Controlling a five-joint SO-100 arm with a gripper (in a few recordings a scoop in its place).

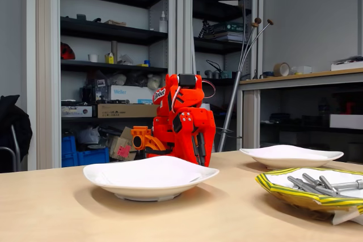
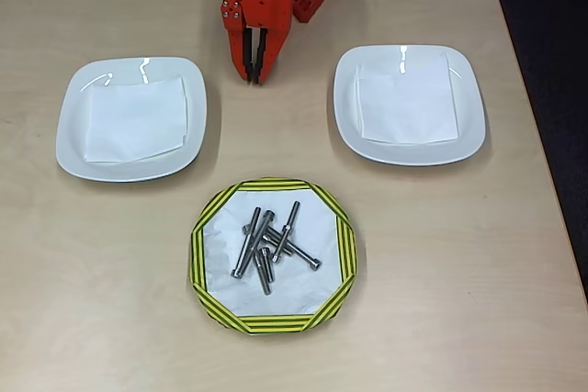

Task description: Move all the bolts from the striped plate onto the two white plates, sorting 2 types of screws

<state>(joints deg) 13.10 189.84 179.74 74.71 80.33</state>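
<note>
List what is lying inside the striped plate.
The striped plate holds a loose pile of grey bolts on its white centre, about six, several crossing. Whether anything lies beneath the overlapping bolts cannot be seen.

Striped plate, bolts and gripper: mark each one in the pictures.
striped plate (image 2: 204, 250): overhead view, on its left striped rim.
bolts (image 2: 249, 243): overhead view, on the shaft of a long bolt.
gripper (image 2: 256, 75): overhead view, between its fingertips.
</note>
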